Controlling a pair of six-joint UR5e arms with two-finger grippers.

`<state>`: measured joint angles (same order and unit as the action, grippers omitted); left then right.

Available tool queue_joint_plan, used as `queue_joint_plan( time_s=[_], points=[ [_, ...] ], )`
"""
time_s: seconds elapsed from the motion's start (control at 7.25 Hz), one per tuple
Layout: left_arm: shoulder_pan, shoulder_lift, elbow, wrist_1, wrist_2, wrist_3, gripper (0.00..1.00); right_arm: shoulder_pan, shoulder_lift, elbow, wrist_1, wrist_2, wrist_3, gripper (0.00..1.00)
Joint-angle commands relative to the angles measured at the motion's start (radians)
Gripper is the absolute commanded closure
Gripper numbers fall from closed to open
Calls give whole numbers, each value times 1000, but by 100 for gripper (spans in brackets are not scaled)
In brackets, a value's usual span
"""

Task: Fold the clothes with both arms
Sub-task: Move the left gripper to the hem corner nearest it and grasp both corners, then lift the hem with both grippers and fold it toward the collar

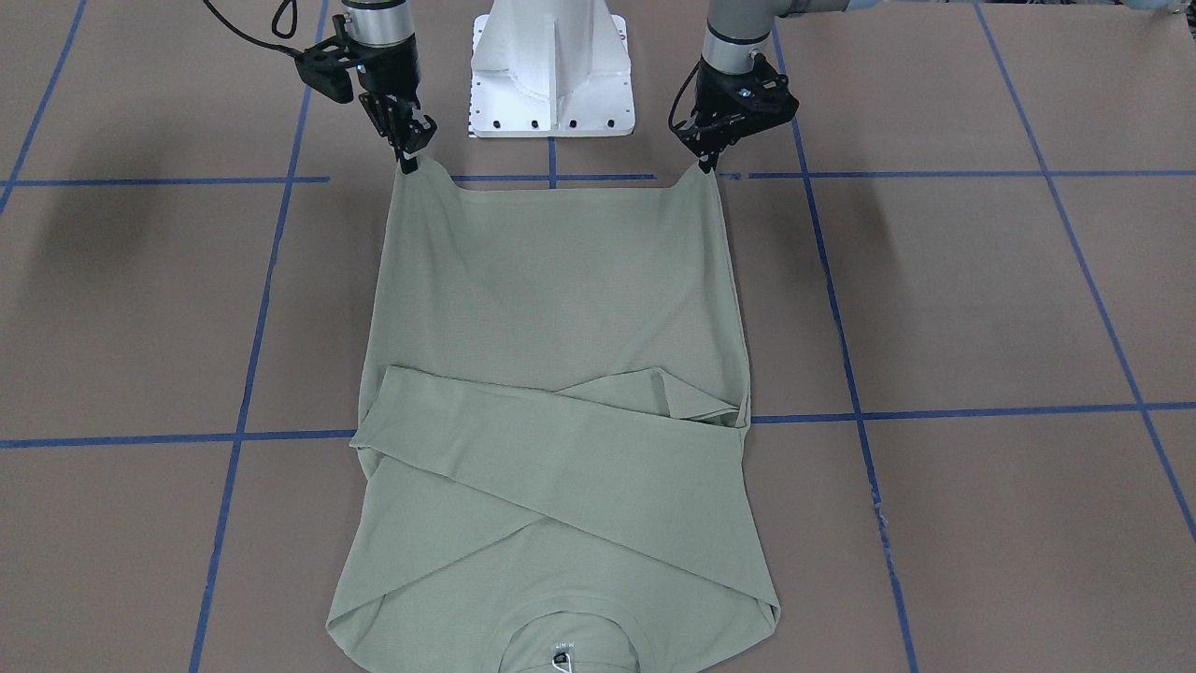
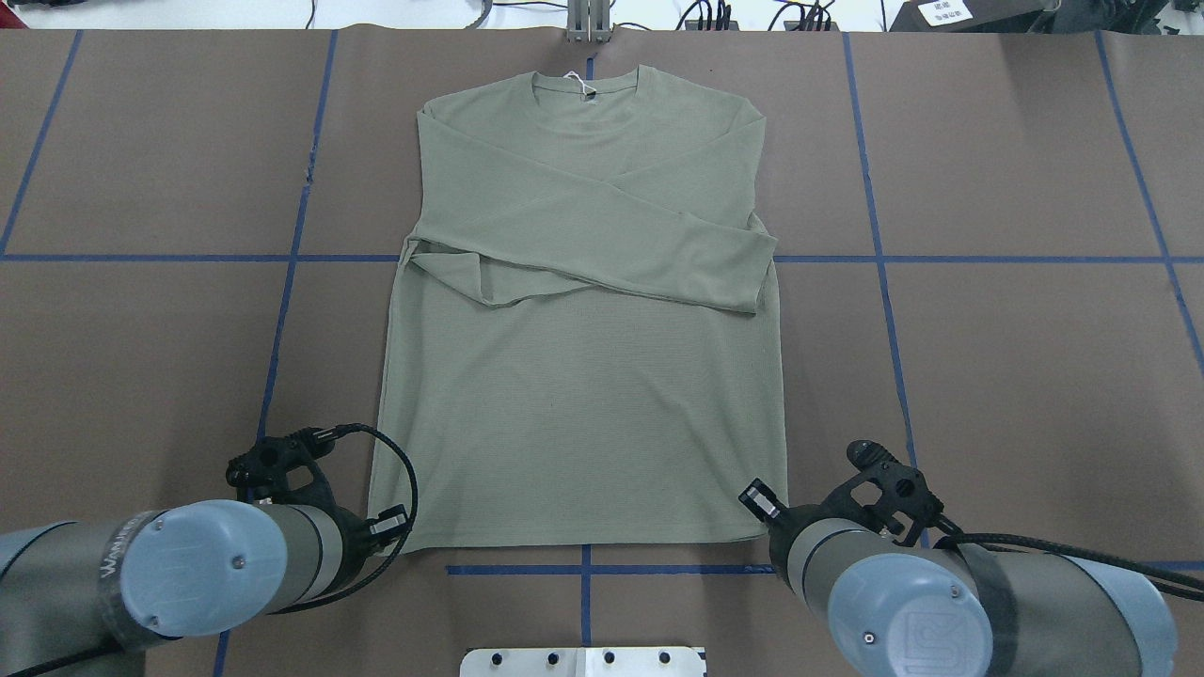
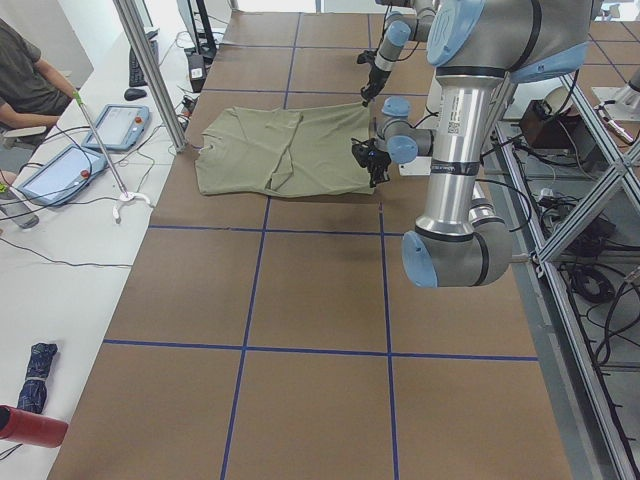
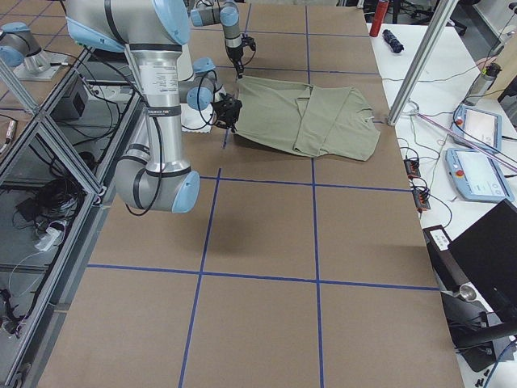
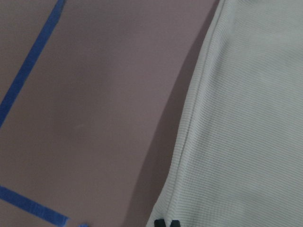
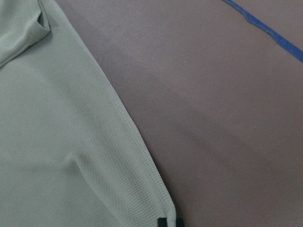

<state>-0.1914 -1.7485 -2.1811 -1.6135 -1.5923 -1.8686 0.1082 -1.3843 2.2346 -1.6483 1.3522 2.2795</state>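
The pale sage-green shirt [image 1: 551,308] lies flat on the brown table, its sleeves crossed over the chest and its collar and white hang tag [image 2: 585,86] at the far side. My left gripper [image 1: 707,164] is shut on one near hem corner. My right gripper [image 1: 408,164] is shut on the other, and both corners are pulled slightly up. In the left wrist view the fingertips [image 5: 166,222] pinch the shirt's edge [image 5: 246,118]. In the right wrist view the fingertips [image 6: 169,221] pinch the corner of the shirt [image 6: 57,142]. In the overhead view both grippers are visible.
The white pedestal base [image 1: 551,75] stands between the arms at the table's near edge. Blue tape lines [image 2: 282,310] grid the table. Beyond the far edge are a metal pole [image 3: 150,70], control tablets [image 3: 60,170] and a seated person [image 3: 25,80].
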Motion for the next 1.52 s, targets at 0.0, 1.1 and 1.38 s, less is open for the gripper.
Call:
queue_joint_plan(
  time_s=[0.0,1.1,1.38],
  points=[
    [24,26,-151,24,-44,-78,100,-5,-82,148,-1,34,0,100],
    [-460,-305,55,57,-118,305,100,442,255,-39,-181,143,-496,100],
    [-540,-324,336,-244,-113,321,100,581,304,-343,116,206,-601,100]
  ],
)
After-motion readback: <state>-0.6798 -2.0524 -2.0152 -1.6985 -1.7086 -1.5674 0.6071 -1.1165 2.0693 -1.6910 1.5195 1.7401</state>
